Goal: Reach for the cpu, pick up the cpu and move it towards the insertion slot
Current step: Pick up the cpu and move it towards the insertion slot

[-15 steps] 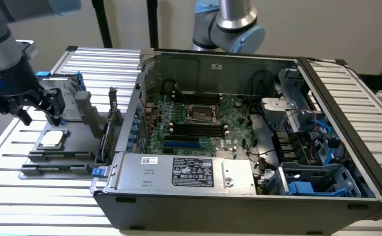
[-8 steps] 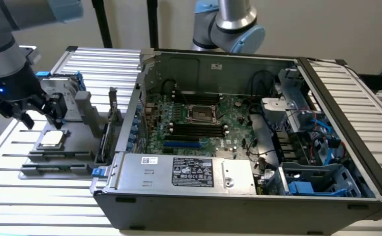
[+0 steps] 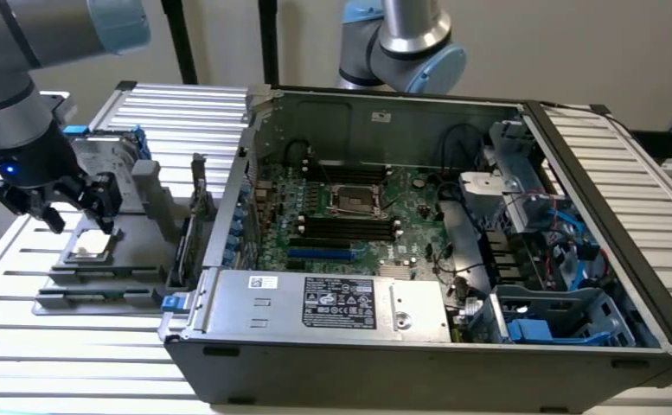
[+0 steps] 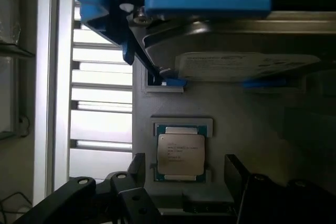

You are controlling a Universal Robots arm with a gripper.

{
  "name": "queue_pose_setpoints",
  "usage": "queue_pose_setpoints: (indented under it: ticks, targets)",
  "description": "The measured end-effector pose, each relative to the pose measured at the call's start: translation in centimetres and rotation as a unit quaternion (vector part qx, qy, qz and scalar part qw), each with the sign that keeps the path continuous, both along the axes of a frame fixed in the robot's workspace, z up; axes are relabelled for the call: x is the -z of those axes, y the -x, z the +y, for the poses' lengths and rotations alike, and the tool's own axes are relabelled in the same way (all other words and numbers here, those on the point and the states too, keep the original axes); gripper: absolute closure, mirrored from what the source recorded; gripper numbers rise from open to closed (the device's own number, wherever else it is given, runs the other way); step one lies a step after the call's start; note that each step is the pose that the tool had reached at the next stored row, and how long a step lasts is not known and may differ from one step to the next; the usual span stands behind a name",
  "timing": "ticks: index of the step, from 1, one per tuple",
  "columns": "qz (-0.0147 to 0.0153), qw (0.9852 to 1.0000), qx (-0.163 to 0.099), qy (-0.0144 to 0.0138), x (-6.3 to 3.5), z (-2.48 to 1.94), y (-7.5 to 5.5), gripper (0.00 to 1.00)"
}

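While the open computer case [image 3: 312, 363] takes up most of the slatted metal table [image 3: 82, 363], the working arm [image 3: 13, 95] stands at the exterior view's left, outside the case. A second arm [image 3: 411, 43] sits behind the case, at the back. Inside the case are the green motherboard [image 3: 405, 225] and, at the front, a silver power supply [image 3: 336, 303] with a label.

Left of the case lies a grey fixture tray [image 3: 93, 285]. The hard drive [image 3: 105, 156] with blue brackets stands at its far end. The gripper [image 3: 79, 220] points down over the tray, just above the cpu [image 3: 90, 247].

Jaws apart, nothing held. In the wrist view the gripper [image 4: 185, 165] has one dark finger on each side of the cpu [image 4: 181, 153], with a gap showing on both sides, no contact visible. The cpu lies flat, silvery top up, in a square recess of the tray [image 4: 247, 129], near the hard drive [image 4: 241, 64].

The insertion slot [image 3: 353, 197] is on the motherboard, well apart from the cpu. It is a dark square in a shiny frame, just above the black memory slots [image 3: 348, 226].
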State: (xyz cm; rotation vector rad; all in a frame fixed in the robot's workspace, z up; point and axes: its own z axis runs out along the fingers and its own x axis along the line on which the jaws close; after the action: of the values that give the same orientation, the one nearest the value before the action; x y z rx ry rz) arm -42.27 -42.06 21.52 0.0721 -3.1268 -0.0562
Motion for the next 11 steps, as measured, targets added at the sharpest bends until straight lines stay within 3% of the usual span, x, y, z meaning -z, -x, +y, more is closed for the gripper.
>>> queue_pose_setpoints:
  ticks: [11]
  targets:
    - [0.0, 1.0, 0.0, 0.0, 1.46, -0.02, 0.1, 0.29]
